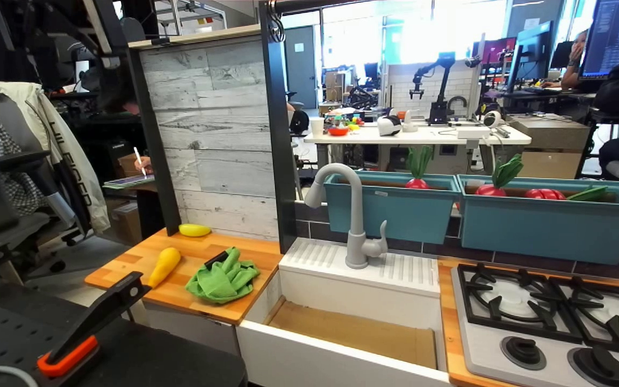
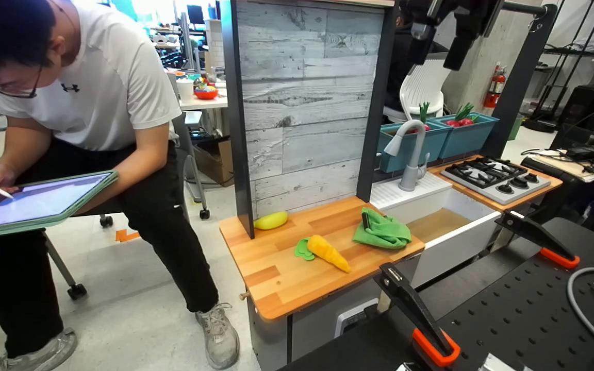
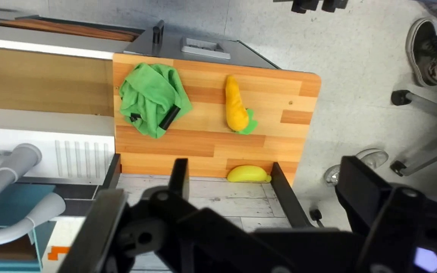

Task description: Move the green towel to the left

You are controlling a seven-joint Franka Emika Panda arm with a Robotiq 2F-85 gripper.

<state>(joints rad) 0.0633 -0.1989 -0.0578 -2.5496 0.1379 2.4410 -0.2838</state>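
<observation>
In both exterior views, a wooden countertop [image 2: 286, 288] is carrying a crumpled green towel [image 2: 387, 233] on its right. A yellow-orange carrot [image 2: 329, 252] is lying left of the towel, and a banana [image 2: 272, 220] is resting at the far edge.

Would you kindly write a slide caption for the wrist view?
Seen from above past open jaws, a crumpled green towel, toy carrot and banana rest on a wooden counter.

On the bench [image 1: 191, 248], in an exterior view, a crumpled green towel [image 1: 223, 285] lies near the right edge, a banana [image 1: 194, 230] at the back, a yellow vegetable [image 1: 165, 265] tapering toward the front.
</observation>
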